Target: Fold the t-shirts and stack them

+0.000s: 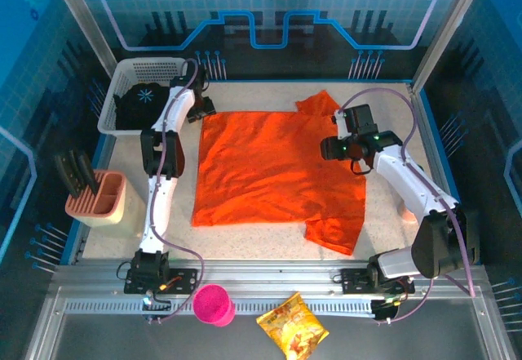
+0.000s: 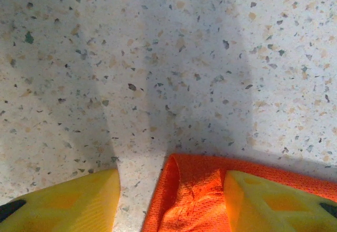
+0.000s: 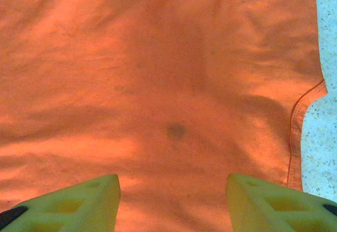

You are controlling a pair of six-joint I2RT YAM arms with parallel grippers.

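The bright-orange t-shirt (image 1: 269, 168) lies spread flat in the middle of the speckled table (image 1: 383, 107), one sleeve at the far right and one at the near right. My left gripper (image 1: 202, 115) is at its far-left corner. In the left wrist view the yellow fingers (image 2: 68, 205) stand wide apart, and a bunched orange corner (image 2: 195, 200) lies between them, ungripped. My right gripper (image 1: 328, 149) hovers open over the shirt's right part, with smooth orange cloth (image 3: 168, 84) beneath its fingers (image 3: 274, 203). The black t-shirt (image 1: 143, 103) with a pale-blue print sits in the basket.
The white mesh basket (image 1: 122, 74) stands at the far left corner. A peach holder with black tools (image 1: 98, 197) sits at the left edge. A pink cup (image 1: 214, 304) and a yellow snack bag (image 1: 292, 335) lie on the near rail. Bare table (image 3: 326, 137) shows past the shirt's hem.
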